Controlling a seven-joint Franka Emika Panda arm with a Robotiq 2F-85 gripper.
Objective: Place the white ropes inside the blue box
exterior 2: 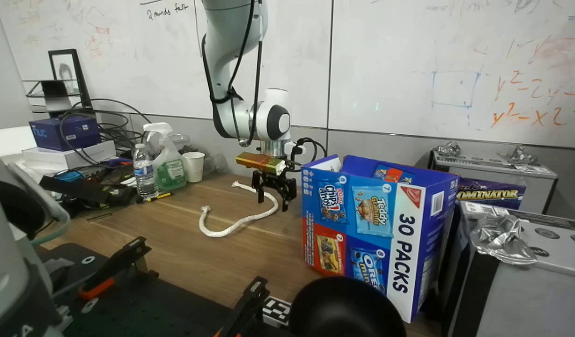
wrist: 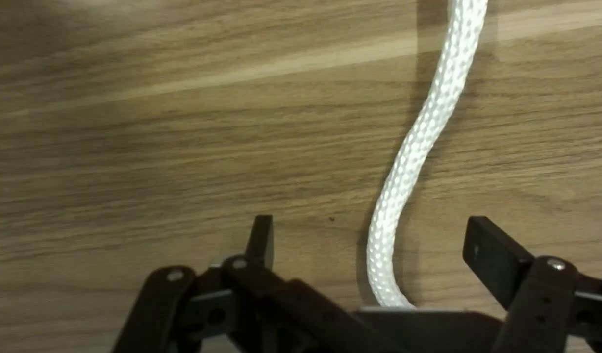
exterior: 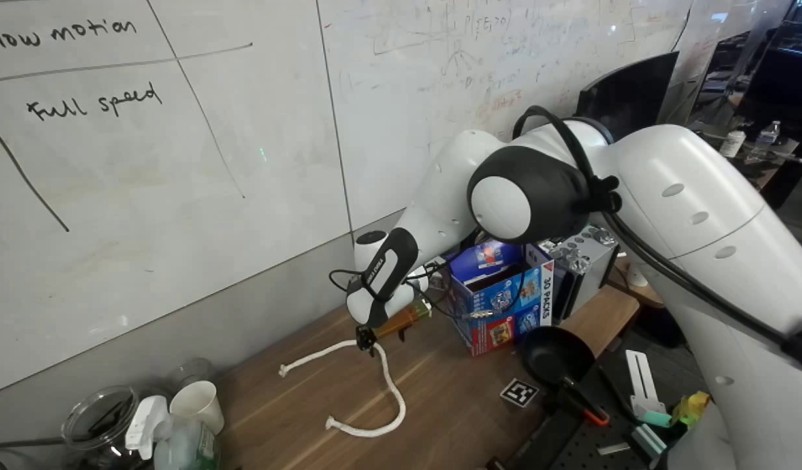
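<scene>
One white rope lies in a loose S-curve on the wooden table, in both exterior views (exterior: 368,432) (exterior 2: 240,223) and in the wrist view (wrist: 413,152). No other rope shows. My gripper (exterior 2: 273,201) is open above one bend of the rope; it also shows in an exterior view (exterior: 366,339). In the wrist view the rope runs between the spread fingers (wrist: 369,220), touching neither, and passes out of sight under the gripper base. The blue box (exterior: 499,300) stands upright with its top flaps open, just beside the gripper in an exterior view (exterior 2: 348,229). Its inside is mostly hidden.
A black pan (exterior: 558,356) sits in front of the box. A grey metal unit (exterior 2: 526,281) stands beside the box. A spray bottle (exterior 2: 169,161) and a paper cup (exterior 2: 194,167) stand at the table's far end. A whiteboard wall (exterior: 179,163) runs behind the table.
</scene>
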